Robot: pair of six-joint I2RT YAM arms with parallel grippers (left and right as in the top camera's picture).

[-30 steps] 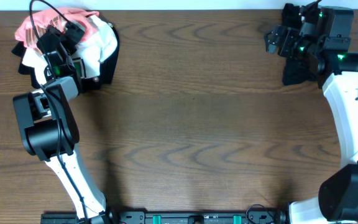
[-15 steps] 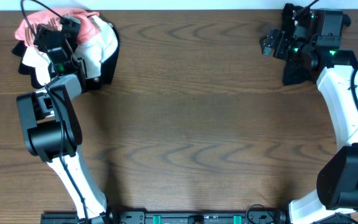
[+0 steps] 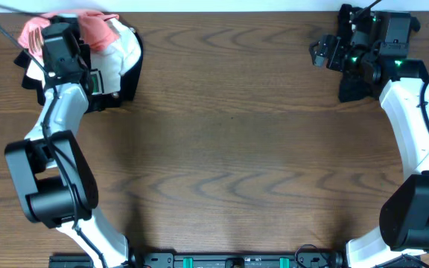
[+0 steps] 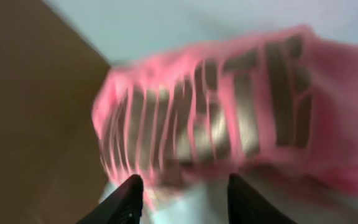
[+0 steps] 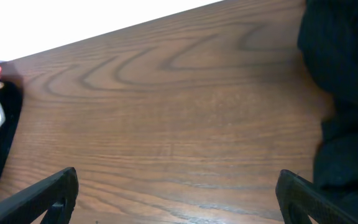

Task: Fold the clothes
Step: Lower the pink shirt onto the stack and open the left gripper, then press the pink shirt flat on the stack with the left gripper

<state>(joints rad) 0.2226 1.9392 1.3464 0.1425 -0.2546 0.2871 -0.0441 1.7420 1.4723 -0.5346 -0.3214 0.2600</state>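
From overhead, your left tool (image 3: pixel 53 33) sits right on top of the clothes pile (image 3: pixel 121 59) in the far left corner of the tabletop (image 3: pixel 229 134), with the pink T-shirt (image 3: pixel 95 30) bunched just beside it. The right tool (image 3: pixel 320 52) is way over at the far right, next to a dark cloth (image 3: pixel 351 85). Left wrist view's blurry, but the left tool (image 4: pixel 185 193) has its jaws apart, striped pink T-shirt (image 4: pixel 229 106) just ahead. Right wrist: right tool (image 5: pixel 179 199) spread wide over bare tabletop (image 5: pixel 166 112), dark cloth (image 5: pixel 347 93) on its right.
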